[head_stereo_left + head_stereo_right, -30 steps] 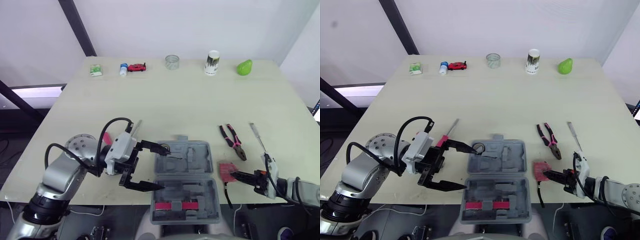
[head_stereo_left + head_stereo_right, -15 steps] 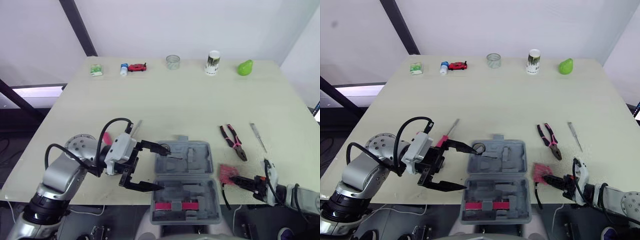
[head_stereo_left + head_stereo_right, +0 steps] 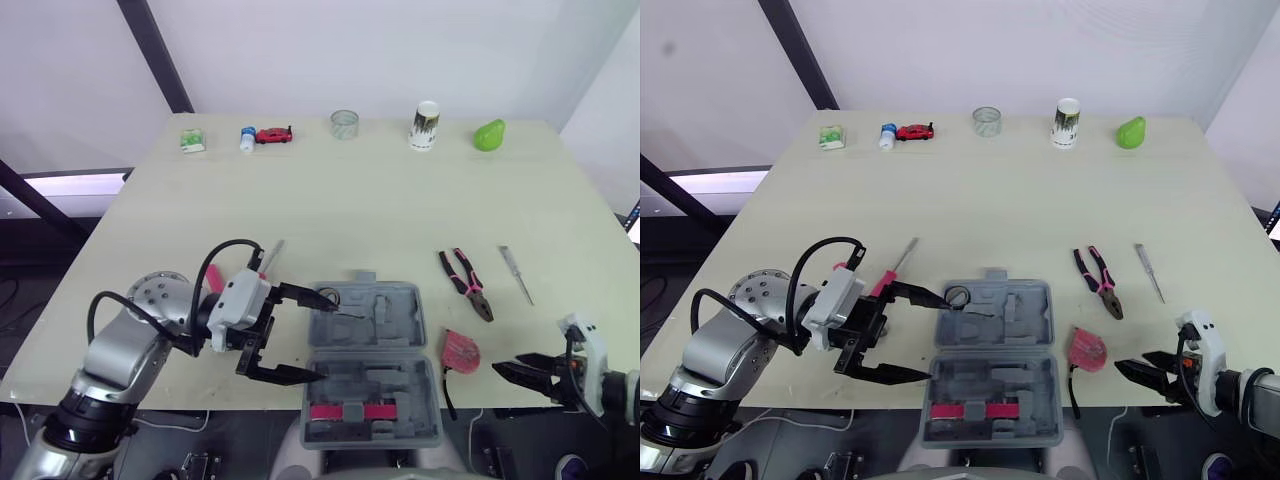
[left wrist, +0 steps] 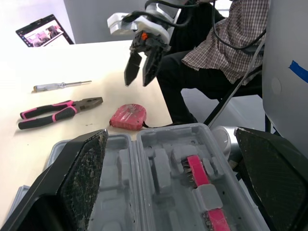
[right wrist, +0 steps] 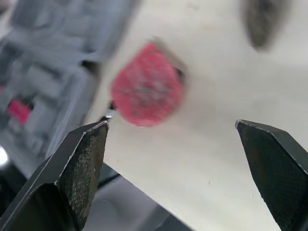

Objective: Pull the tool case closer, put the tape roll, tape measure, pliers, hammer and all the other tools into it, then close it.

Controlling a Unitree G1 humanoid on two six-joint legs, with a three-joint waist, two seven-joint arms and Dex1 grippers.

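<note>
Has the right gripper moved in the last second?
Yes. The right gripper has backed away rightward from the tape measure, which it touched before.

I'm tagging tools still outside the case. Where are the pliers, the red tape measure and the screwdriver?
pliers (image 3: 471,289): left eye view, on the pivot where the handles cross.
tape measure (image 3: 460,350): left eye view, middle of its red body.
screwdriver (image 3: 516,275): left eye view, midway along its length.

No legible text, brand, number or sign found. Dark print on white cup (image 3: 424,126) was too small to read; label on green packet (image 3: 193,141) likewise; laptop screen (image 4: 44,32) showed no readable characters.
</note>
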